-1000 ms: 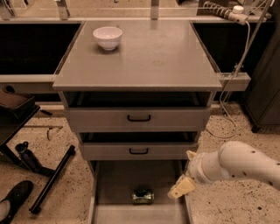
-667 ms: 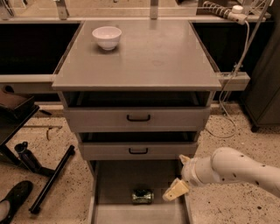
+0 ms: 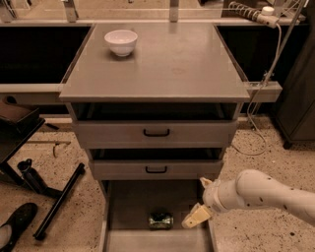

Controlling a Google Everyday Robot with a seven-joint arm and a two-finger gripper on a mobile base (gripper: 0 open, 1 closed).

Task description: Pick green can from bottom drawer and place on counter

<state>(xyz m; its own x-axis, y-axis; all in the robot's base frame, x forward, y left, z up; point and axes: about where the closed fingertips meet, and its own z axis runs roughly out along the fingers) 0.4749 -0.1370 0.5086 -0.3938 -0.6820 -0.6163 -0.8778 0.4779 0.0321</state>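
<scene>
- We see the green can (image 3: 161, 220) lying on its side on the floor of the bottom drawer (image 3: 147, 199), low centre of the frame, silver end facing right.
- The bottom drawer is pulled out toward the lower edge of the frame, with the can as the only item we spot in it.
- The gripper (image 3: 197, 202) is at the lower right of centre, over the drawer's right side, on the end of a white arm (image 3: 266, 192) coming in from the right edge.
- The gripper is released: its two cream fingers (image 3: 196, 216) are spread, nothing between them.
- The lower finger points down-left, its tip just beside the can's right end with a small gap showing, so we call it not touching.
- The upper finger sits near the front of the middle drawer (image 3: 156, 170), at its lower right corner.
- The counter (image 3: 167, 69) fills the upper middle of the frame, with a white bowl (image 3: 121, 42) at its upper left.
- Two shallower drawers sit under the counter, the top drawer (image 3: 156, 132) and the middle one, each with a black handle and each slightly open.
- A power strip (image 3: 248, 12) is at the upper right, with a white cable (image 3: 263, 83) hanging down to the speckled floor (image 3: 256, 147).
- A black shoe (image 3: 17, 221) and a black bar (image 3: 59, 201) are at the lower left.
</scene>
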